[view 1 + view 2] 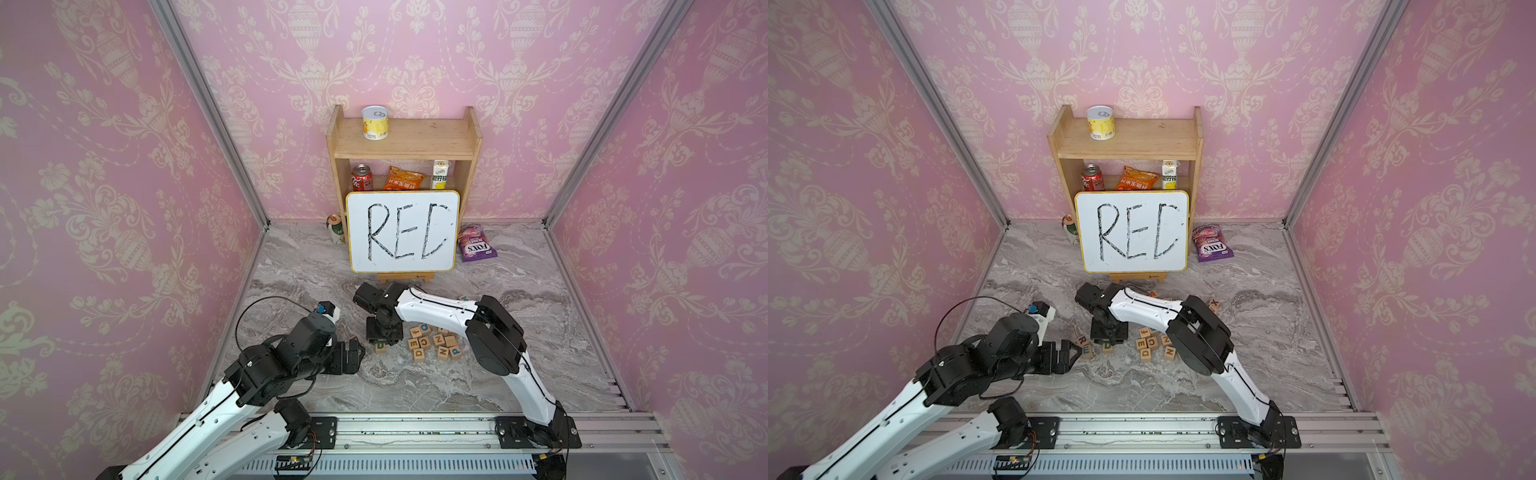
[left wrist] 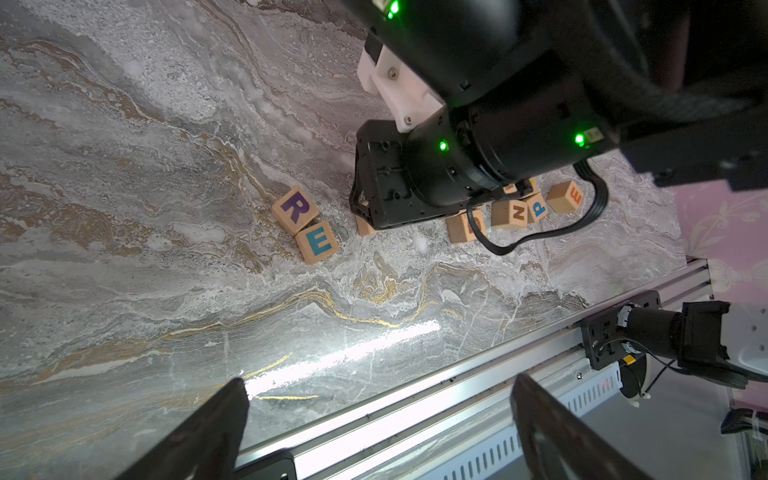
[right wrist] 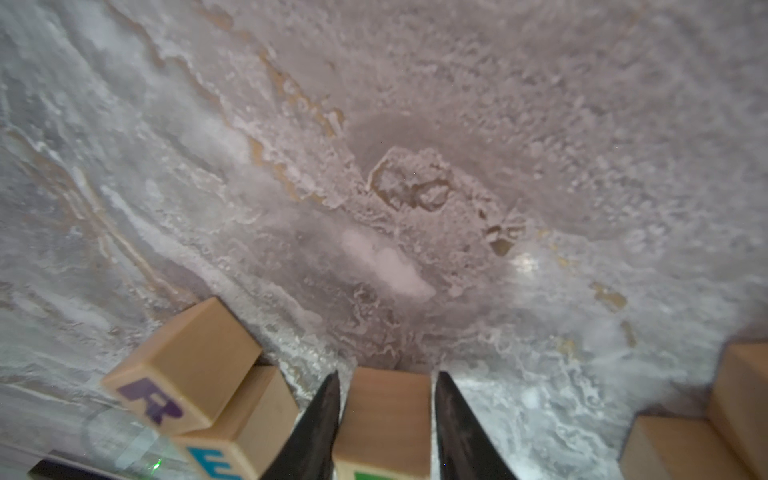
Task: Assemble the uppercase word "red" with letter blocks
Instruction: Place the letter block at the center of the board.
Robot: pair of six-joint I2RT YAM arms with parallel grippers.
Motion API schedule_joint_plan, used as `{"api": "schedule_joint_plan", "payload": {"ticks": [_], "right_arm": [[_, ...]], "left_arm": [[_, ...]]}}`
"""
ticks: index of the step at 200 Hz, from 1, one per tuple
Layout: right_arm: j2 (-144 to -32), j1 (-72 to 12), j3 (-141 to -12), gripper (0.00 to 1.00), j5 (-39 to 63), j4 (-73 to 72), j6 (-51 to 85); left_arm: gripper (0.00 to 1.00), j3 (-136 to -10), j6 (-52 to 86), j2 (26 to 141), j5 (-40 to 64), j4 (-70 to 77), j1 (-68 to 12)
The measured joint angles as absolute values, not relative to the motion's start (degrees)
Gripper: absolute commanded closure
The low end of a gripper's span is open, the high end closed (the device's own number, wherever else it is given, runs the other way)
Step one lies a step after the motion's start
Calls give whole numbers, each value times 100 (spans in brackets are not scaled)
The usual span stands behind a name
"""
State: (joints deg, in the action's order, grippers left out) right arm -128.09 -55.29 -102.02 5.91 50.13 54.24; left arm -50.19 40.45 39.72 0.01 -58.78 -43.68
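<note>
While left gripper (image 2: 380, 378) is held spread, D block (image 3: 384, 415) is flanked by right gripper (image 3: 387, 372), grip unclear; on shelf (image 1: 405, 139): tin (image 1: 375, 122), can (image 1: 362, 177), bag (image 1: 403, 179), carton (image 1: 441, 174).

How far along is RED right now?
Done: R block and E block sit side by side, touching. In hand: right tool straddles the D block on the table beside E, grip unclear. Remaining: release, likely close the gap; left tool hangs open.

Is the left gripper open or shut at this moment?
Open. The left gripper shows in the left wrist view with its two fingers standing far apart, and nothing is held between them.
</note>
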Motion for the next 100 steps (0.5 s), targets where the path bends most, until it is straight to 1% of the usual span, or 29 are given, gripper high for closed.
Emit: {"api": "schedule_joint_plan", "payload": {"ticks": [10,34,56,73,95,100], "right_arm": [[-12796,-5529,-10173,47,565,5028,5384],[-12687,-5522,-10027,42,513,5022,5354],[-12431,-5485,-9710,33,502,5013,5297],[-12081,-5430,-9456,21,482,5019,5286],[-11548,-5328,-9253,2,460,5024,5188],[-11432,-5315,-9223,0,454,5022,5203]], "left_arm": [[1,-5019,4049,4018,-62,-5881,-4368],[1,-5019,4086,4117,-239,-5881,-4366],[2,-5019,4143,4263,-462,-5881,-4362],[3,-5019,4178,4451,-609,-5861,-4351],[5,-5022,4248,4816,-766,-5787,-4270],[6,-5022,4261,4917,-790,-5771,-4248]]}}
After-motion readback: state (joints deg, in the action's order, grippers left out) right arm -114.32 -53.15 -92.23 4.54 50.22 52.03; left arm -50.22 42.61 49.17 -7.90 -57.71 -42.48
